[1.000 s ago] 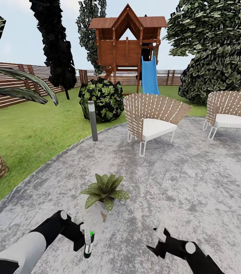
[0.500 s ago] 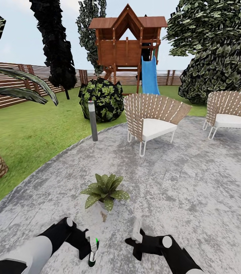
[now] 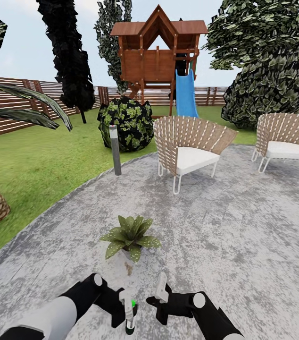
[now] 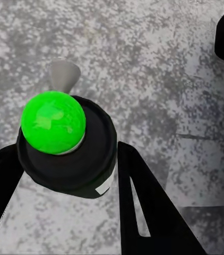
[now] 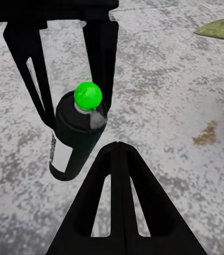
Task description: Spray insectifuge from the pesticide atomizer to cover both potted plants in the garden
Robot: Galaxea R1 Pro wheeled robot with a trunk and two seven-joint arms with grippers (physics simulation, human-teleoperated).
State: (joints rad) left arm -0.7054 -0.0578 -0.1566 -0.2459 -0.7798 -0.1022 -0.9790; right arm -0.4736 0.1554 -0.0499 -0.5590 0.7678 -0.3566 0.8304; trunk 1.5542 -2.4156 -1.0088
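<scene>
the pesticide atomizer (image 3: pixel 130 317) is held by the left gripper (image 3: pixel 127 315), low at the near edge of the patio (image 3: pixel 244 226) and just short of the one potted plant (image 3: pixel 129 234) in view. in the left wrist view the dark bottle (image 4: pixel 69 154) sits between the two black fingers (image 4: pixel 144 212), with a bright green ball on its top and a pale nozzle poking out past it; the right wrist view shows the same thing from the side, the atomizer (image 5: pixel 77 133) clamped between the left arm's fingers and tipped over a little. the right gripper (image 3: pixel 160 289) hangs just to the right of the bottle, close but apart from it. its fingers show as one dark wedge in its own camera, so i cannot tell whether they are parted or together, and nothing is seen in them.

the risk i see is two grippers crowded around one slim bottle — a nudge from the right one could twist it in the left's hold or knock it down onto the paving. the nozzle's aim is another: if it points at the ground and not at the leaves, the mist would land on stone. further off stand the white-cushioned chairs (image 3: pixel 187 151), the grey lamp post (image 3: pixel 115 150), the lawn (image 3: pixel 41 165) and the playhouse (image 3: pixel 156 56) — no second pot among them, so half the job lies elsewhere
</scene>
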